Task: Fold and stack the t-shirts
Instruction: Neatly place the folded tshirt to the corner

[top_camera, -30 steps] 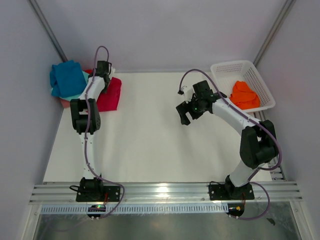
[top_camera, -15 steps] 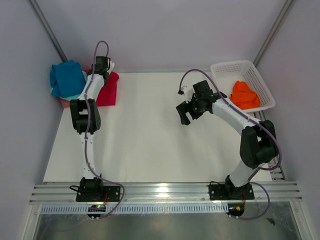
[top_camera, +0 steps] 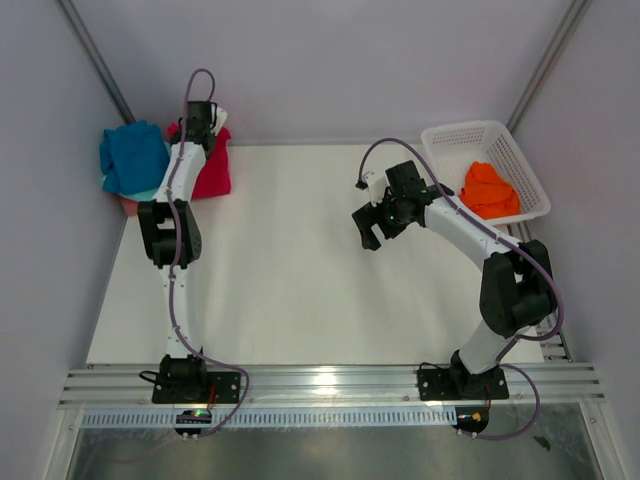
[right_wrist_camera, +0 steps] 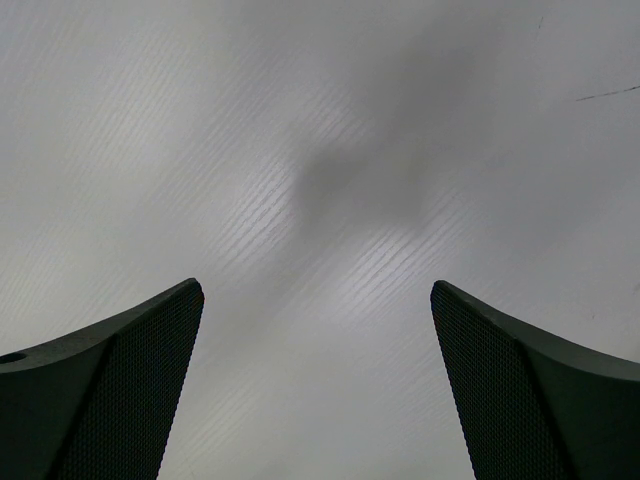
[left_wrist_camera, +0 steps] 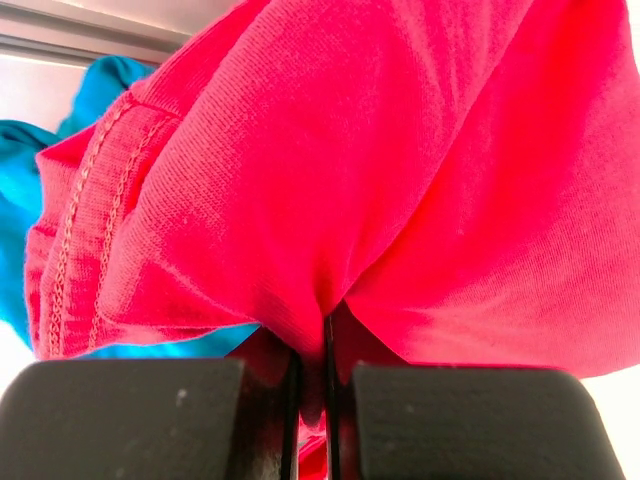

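My left gripper [top_camera: 198,128] is at the far left corner, shut on a fold of the crimson t-shirt [top_camera: 212,172]. In the left wrist view the crimson cloth [left_wrist_camera: 400,180] fills the frame and is pinched between the closed jaws of the left gripper [left_wrist_camera: 312,400]. A blue t-shirt [top_camera: 132,155] lies bunched just left of it, with teal and pink cloth under it; the blue cloth also shows in the left wrist view [left_wrist_camera: 20,200]. An orange t-shirt [top_camera: 489,190] lies in the white basket. My right gripper [top_camera: 372,228] is open and empty over the bare table, as the right wrist view [right_wrist_camera: 316,380] shows.
The white lattice basket [top_camera: 452,140] stands at the far right corner. Grey walls enclose the white table [top_camera: 300,280] on three sides. A metal rail runs along the near edge.
My left gripper has moved up, lifting the crimson t-shirt with it. The right arm has not moved.
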You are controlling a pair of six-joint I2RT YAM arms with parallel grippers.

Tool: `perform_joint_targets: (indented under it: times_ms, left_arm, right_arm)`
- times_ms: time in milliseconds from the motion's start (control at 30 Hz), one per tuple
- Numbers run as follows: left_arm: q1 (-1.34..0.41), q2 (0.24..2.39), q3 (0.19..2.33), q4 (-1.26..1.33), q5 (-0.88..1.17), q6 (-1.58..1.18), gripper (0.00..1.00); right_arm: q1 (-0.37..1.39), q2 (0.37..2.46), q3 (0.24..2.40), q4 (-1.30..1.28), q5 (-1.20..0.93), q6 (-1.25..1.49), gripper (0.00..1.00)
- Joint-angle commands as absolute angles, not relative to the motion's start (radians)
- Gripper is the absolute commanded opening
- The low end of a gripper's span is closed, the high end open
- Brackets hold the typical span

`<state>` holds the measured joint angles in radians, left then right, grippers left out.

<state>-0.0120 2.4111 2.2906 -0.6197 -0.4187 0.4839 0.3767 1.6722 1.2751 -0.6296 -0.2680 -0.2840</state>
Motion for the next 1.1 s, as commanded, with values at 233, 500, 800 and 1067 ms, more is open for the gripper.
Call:
perform_joint_targets:
  times_ms: [233, 500, 800, 1067]
  left_arm:
    - [0.051, 2.304, 2.442, -0.578, -0.437, 0.515, 0.0]
    - [0.132, 2.273, 2.427, -0.569, -0.433, 0.491, 0.0]
    - [0.219, 2.243, 2.382, -0.568, -0.391, 0.45, 0.0]
    - [0.308, 2.235, 2.344, -0.586, -0.31, 0.4, 0.0]
  right_arm:
    - [0.379, 1.631, 1.27, -0.621, -0.265, -0.29, 0.99]
    - [0.379, 1.637, 1.272, -0.624, -0.273, -0.288, 0.99]
    - [0.379, 1.64, 1.27, -0.624, -0.272, -0.285, 0.99]
    - [0.379, 1.649, 1.276, -0.629, -0.275, -0.284, 0.99]
